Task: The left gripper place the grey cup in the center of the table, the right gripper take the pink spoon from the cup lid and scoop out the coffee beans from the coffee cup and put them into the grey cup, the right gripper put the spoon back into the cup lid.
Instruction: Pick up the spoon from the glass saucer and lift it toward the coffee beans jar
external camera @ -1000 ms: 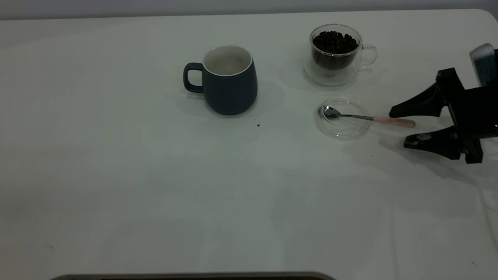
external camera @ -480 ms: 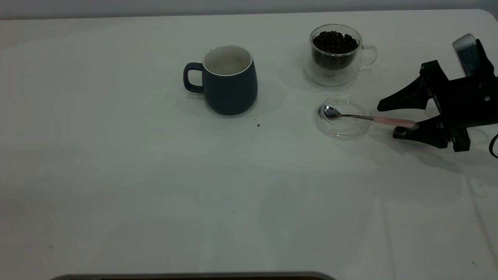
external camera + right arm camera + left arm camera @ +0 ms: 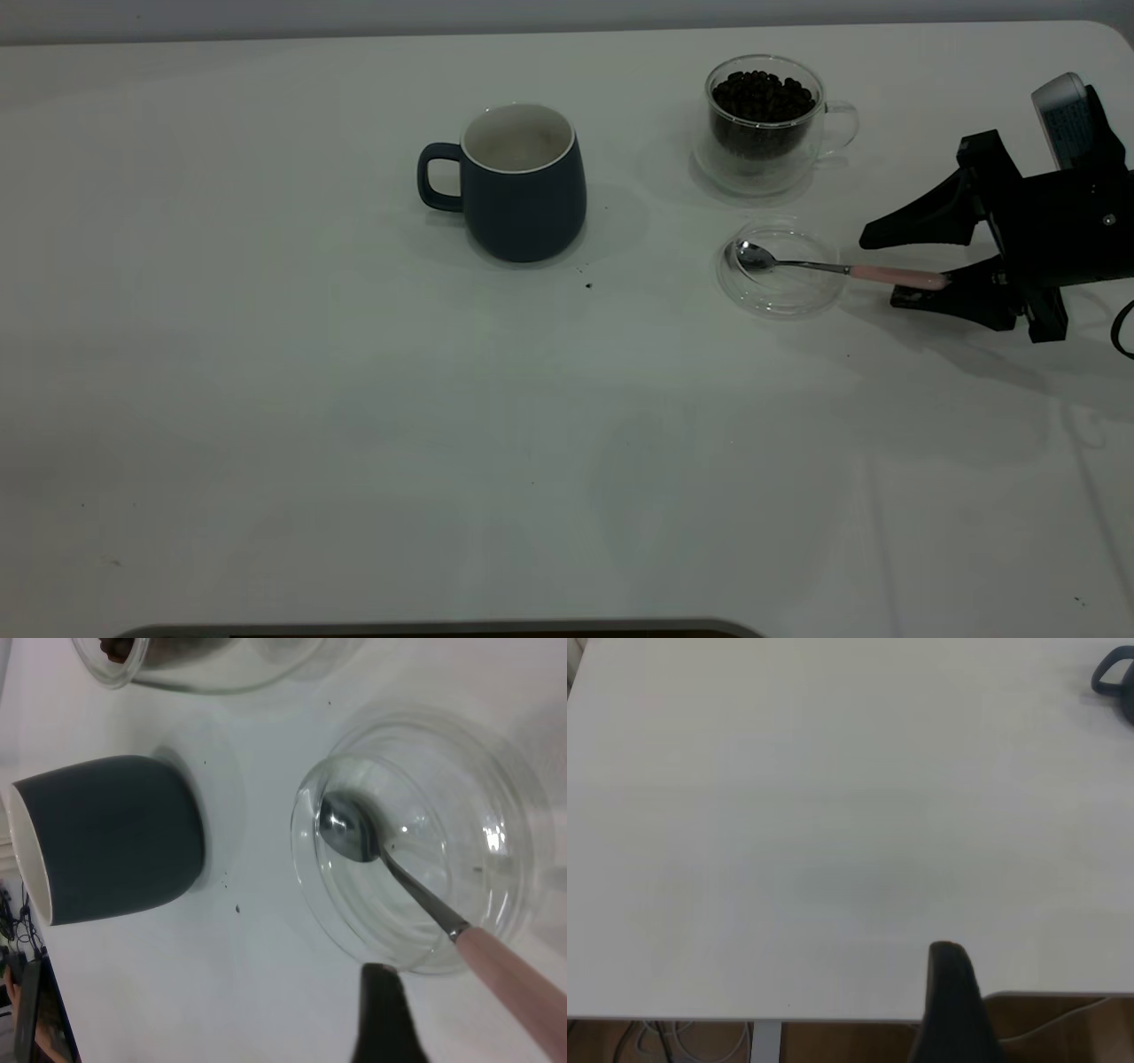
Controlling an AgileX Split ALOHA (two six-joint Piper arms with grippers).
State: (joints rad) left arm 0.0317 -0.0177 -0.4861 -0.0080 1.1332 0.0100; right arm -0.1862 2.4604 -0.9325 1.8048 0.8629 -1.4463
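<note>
R gripper (image 3: 921, 266) spread wide w/ fingers either side of spoon (image 3: 837, 268) handle tip, spoon bowl in lid (image 3: 780, 297); cup (image 3: 521, 182) well left of lid.

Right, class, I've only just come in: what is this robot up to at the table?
The right gripper is open at the end of the pink spoon, one finger on each side of its handle, not yet closed on it. The spoon's bowl rests in the cup lid. The grey cup stands near the middle of the table, no beans visible inside. The coffee cup beyond the lid is full of coffee beans. The left gripper is back at the table's edge.
</note>
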